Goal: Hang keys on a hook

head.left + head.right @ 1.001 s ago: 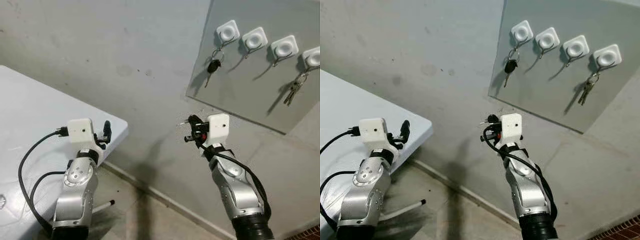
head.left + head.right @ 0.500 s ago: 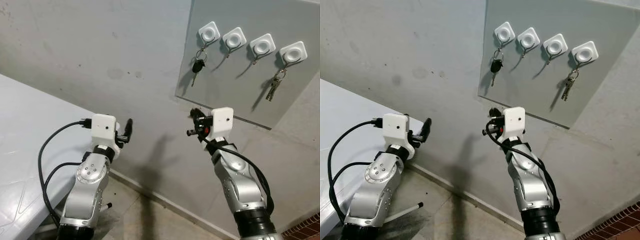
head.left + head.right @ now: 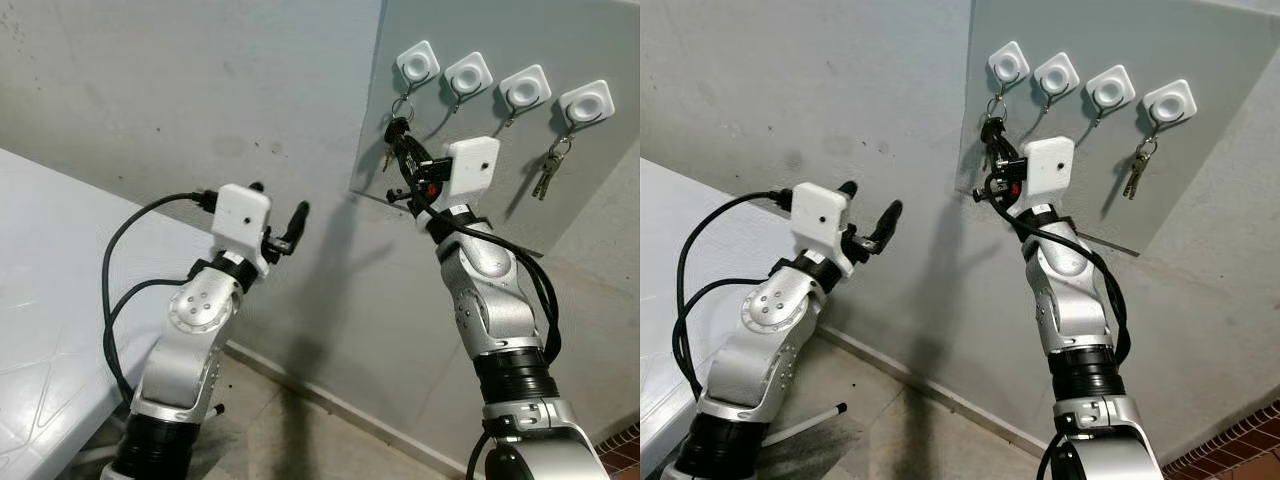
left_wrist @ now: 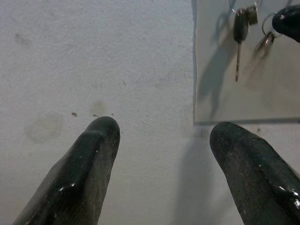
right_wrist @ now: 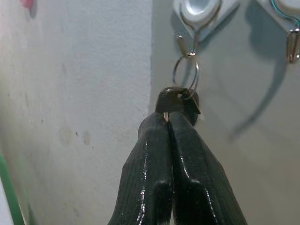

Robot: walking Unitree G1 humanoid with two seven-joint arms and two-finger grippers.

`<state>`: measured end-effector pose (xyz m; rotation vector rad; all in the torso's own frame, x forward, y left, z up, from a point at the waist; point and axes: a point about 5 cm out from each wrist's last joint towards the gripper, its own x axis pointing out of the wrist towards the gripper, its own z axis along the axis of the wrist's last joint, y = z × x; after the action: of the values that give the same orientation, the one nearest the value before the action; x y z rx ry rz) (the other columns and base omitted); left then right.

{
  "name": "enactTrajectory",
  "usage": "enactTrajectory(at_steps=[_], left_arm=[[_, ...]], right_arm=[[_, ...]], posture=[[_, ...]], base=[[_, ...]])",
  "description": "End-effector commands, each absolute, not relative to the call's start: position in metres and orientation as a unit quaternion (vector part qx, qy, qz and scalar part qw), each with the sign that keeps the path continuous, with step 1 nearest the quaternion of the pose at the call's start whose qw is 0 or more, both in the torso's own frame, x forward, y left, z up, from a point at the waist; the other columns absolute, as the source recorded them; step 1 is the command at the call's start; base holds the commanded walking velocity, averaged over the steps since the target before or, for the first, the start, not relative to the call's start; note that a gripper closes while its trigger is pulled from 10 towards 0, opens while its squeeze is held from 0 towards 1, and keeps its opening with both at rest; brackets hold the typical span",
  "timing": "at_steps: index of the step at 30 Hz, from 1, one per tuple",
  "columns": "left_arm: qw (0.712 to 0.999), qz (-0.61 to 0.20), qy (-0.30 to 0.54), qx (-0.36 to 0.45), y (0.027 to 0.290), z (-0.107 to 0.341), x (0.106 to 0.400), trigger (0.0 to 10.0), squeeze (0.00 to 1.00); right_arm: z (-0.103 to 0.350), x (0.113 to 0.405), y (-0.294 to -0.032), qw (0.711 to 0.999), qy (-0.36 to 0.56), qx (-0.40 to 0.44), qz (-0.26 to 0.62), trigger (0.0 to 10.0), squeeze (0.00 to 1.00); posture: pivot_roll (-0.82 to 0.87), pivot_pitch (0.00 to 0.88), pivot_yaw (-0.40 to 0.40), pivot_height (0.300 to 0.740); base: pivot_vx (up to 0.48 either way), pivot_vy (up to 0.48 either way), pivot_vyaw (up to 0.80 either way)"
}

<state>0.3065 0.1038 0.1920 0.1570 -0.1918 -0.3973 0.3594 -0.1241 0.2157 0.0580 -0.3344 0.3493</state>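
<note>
A black-headed key (image 5: 177,99) hangs by its ring (image 5: 186,70) from the leftmost white hook (image 3: 418,63) on a grey wall panel (image 3: 510,140). My right gripper (image 3: 400,135) is raised to that key, and the right wrist view shows its gripper (image 5: 168,117) shut on another ring of keys, just in front of the black head. My left gripper (image 3: 280,205) is open and empty, held up before the bare wall to the left of the panel. From the left wrist view the same key (image 4: 240,33) hangs ahead, beyond the left fingertips (image 4: 101,136).
Three more white hooks run along the panel; the rightmost hook (image 3: 587,100) carries a bunch of keys (image 3: 548,175). A white table (image 3: 60,260) stands at my left against the grey wall (image 3: 200,80). Tiled floor (image 3: 300,440) lies below.
My right gripper has risen from below the panel to the key on the leftmost hook and is shut on another ring of keys. The left arm has also lifted and moved right.
</note>
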Motion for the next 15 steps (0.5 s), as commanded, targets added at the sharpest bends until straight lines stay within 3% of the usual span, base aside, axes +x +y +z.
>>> enactTrajectory(at_steps=[1, 15], left_arm=[[0.966, -0.215, -0.115, 0.085, 0.097, 0.206, 0.307, 10.0, 0.00], [0.962, -0.221, -0.134, 0.091, 0.097, 0.214, 0.304, 10.0, 0.00]], right_arm=[[0.237, 0.363, -0.125, 0.962, -0.205, 0.041, 0.173, 10.0, 0.00], [0.235, 0.352, -0.130, 0.953, -0.225, 0.048, 0.196, 10.0, 0.00]], posture=[[-0.07, 0.000, -0.041, 0.740], [-0.07, 0.000, -0.040, 0.740]], base=[[0.000, 0.000, 0.00], [0.000, 0.000, 0.00]])
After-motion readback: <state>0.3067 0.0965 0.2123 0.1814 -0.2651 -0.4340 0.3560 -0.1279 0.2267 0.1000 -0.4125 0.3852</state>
